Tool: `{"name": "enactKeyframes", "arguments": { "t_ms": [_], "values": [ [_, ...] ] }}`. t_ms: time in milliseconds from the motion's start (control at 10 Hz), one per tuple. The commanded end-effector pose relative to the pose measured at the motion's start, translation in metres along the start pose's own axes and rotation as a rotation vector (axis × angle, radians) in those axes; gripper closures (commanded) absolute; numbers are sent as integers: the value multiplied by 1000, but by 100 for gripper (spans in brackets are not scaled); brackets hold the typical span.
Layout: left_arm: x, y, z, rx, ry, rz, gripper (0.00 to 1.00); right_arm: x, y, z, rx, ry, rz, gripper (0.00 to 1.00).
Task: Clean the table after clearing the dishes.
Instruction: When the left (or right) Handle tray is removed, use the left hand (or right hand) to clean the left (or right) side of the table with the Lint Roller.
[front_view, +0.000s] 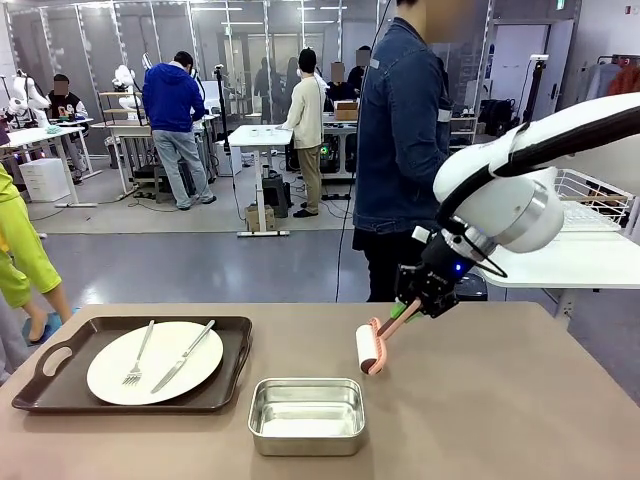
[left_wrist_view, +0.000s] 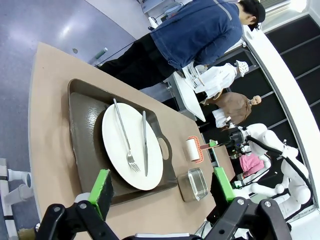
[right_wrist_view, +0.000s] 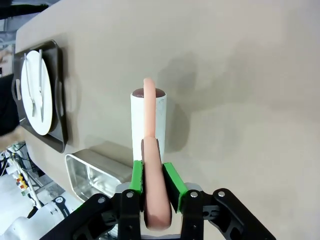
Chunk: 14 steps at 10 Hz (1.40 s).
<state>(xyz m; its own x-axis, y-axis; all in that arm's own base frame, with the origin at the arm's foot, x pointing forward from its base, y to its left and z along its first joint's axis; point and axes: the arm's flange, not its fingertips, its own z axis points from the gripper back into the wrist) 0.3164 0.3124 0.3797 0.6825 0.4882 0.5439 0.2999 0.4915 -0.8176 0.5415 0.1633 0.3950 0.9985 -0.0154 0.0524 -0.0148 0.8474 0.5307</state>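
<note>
My right gripper (front_view: 409, 306) (right_wrist_view: 154, 181) is shut on the pink handle of a lint roller (front_view: 367, 348) (right_wrist_view: 147, 117). Its white roll is at the taupe table (front_view: 500, 400) near the middle; I cannot tell whether it touches. One of the dishes, a white plate (front_view: 155, 362) (left_wrist_view: 132, 145) with a fork and a knife, lies on a dark brown tray (front_view: 60, 385) at the front left. In the left wrist view my left gripper (left_wrist_view: 162, 189) is open off to the side, short of the tray, holding nothing.
A small steel pan (front_view: 306, 415) (right_wrist_view: 92, 172) stands at the front centre, just right of the tray. A person in a denim jacket (front_view: 400, 140) stands at the far edge. A white table with a wire rack (front_view: 590, 205) is at the right.
</note>
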Motion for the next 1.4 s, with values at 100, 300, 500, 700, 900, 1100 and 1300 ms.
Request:
{"name": "enactKeyframes", "arguments": {
  "t_ms": [100,300,500,700,900,1100,1300],
  "values": [
    [0,0,3,-12,-4,-16,0,-23,-23,-29,28,-72,31,77],
    [0,0,3,-12,-4,-16,0,-39,-62,-32,4,-113,17,77],
    [0,0,3,-12,-4,-16,0,-56,-102,-12,10,-140,19,77],
    [0,0,3,-12,-4,-16,0,-64,-136,22,-49,-176,7,77],
    [0,0,3,-12,-4,-16,0,-72,-156,58,-124,-217,-1,77],
    [0,0,3,-12,-4,-16,0,-73,-160,81,-248,-235,-12,77],
    [0,0,3,-12,-4,-16,0,-68,-161,95,-360,-204,-23,77]
  ]
}}
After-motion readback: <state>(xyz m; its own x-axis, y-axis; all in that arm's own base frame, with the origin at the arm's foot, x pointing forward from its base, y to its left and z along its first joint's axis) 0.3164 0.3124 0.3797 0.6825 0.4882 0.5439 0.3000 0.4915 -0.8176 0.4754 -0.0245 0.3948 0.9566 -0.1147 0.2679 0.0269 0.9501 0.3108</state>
